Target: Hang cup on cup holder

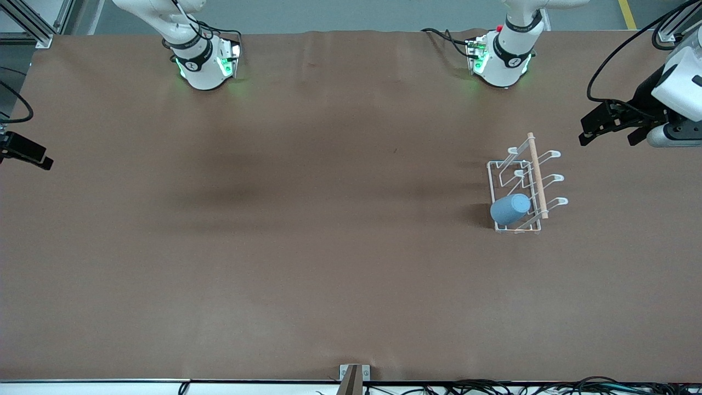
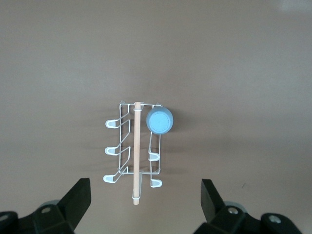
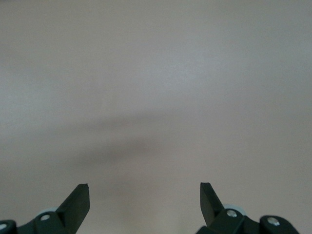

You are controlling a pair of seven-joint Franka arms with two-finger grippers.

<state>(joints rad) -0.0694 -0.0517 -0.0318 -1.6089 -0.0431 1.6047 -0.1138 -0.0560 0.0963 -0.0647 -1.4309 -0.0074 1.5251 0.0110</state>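
Observation:
The light blue cup (image 1: 510, 209) sits tilted over a prong of the white wire cup holder (image 1: 536, 175), on the prong nearest the front camera, with its closed base pointing outward. It also shows in the left wrist view (image 2: 160, 120) on the cup holder (image 2: 137, 146). My left gripper (image 1: 609, 137) is open and empty, raised over the table's left-arm end beside the holder; its own view shows it (image 2: 145, 195) well above the holder. My right gripper (image 1: 33, 153) is open and empty at the right-arm end, over bare table (image 3: 145, 195).
The brown table cloth (image 1: 307, 247) covers the whole table. Both arm bases (image 1: 203, 60) stand along the edge farthest from the front camera. Cables (image 1: 493, 387) lie along the edge nearest that camera.

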